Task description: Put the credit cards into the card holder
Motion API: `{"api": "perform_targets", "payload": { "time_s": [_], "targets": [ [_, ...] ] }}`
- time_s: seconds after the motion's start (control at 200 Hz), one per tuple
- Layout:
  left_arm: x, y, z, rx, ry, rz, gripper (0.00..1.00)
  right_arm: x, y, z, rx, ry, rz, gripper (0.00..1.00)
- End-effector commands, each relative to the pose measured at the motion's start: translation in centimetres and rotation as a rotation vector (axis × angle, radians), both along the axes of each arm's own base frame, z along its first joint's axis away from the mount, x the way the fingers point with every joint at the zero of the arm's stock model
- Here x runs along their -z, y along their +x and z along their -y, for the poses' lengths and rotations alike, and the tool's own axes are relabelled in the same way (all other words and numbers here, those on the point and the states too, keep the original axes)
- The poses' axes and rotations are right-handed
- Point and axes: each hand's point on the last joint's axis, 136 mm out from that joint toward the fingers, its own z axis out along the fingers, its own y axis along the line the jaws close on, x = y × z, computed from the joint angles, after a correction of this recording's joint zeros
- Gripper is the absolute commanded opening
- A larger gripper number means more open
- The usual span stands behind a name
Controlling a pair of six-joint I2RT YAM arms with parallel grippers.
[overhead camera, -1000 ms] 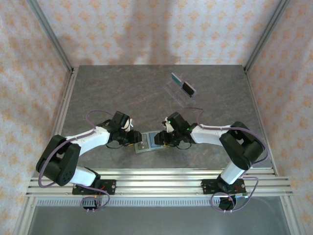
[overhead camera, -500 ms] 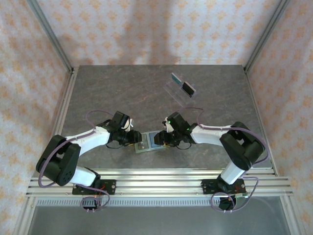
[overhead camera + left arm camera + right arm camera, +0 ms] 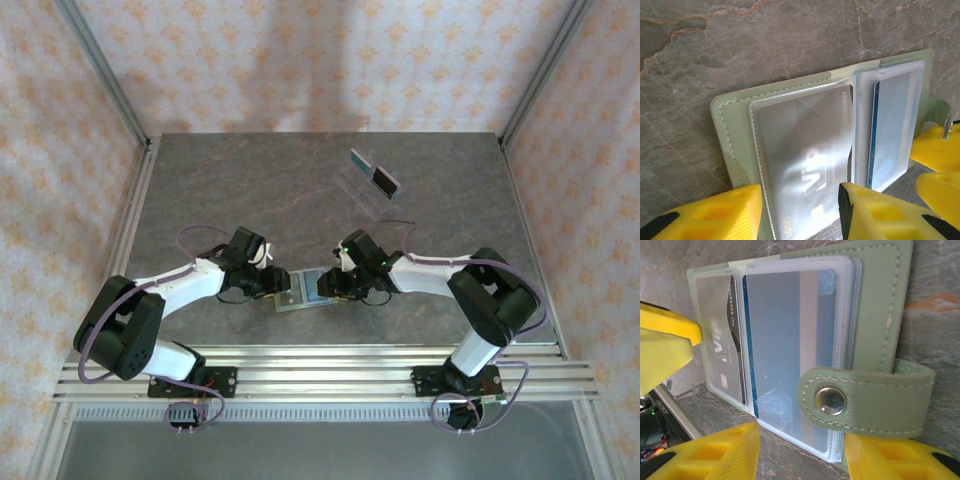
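The sage-green card holder (image 3: 303, 293) lies open and flat on the table between my two grippers. In the left wrist view its clear pockets hold a dark card marked VIP (image 3: 805, 165) and a blue card (image 3: 892, 135). My left gripper (image 3: 800, 210) is open, its yellow fingers straddling the near edge of the dark card's pocket. The right wrist view shows the blue card (image 3: 790, 335), the dark card (image 3: 722, 350) and the snap tab (image 3: 865, 400) folded over the pockets. My right gripper (image 3: 802, 450) is open over the holder's near edge.
A clear plastic stand (image 3: 368, 180) sits at the back right of the table with a dark card (image 3: 383, 180) leaning in it. Metal rails (image 3: 320, 370) run along the near edge, and patterned walls enclose the table.
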Motion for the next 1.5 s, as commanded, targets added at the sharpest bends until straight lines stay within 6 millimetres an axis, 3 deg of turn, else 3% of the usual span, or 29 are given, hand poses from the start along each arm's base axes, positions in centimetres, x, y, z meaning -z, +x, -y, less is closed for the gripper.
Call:
{"api": "perform_targets", "payload": {
  "time_s": [0.0,0.951,1.151,1.342,1.497],
  "targets": [
    [0.5,-0.2,-0.2,-0.008,0.001,-0.015,0.46,0.0,-0.2,-0.7,-0.016,0.017,-0.016,0.46],
    [0.6,-0.4,-0.1,-0.002,-0.005,-0.017,0.45,-0.7,-0.1,-1.2,-0.043,0.028,-0.006,0.13],
    [0.6,-0.4,0.0,-0.001,-0.014,-0.02,0.45,-1.1,-0.1,-1.6,-0.058,0.049,-0.006,0.16],
    [0.5,-0.4,0.1,0.006,-0.016,-0.018,0.45,-1.7,0.1,-1.9,-0.07,0.07,0.009,0.26],
    [0.4,-0.3,0.1,0.008,-0.015,-0.018,0.45,-2.3,0.2,-2.2,-0.084,0.081,0.02,0.26]
  ]
}}
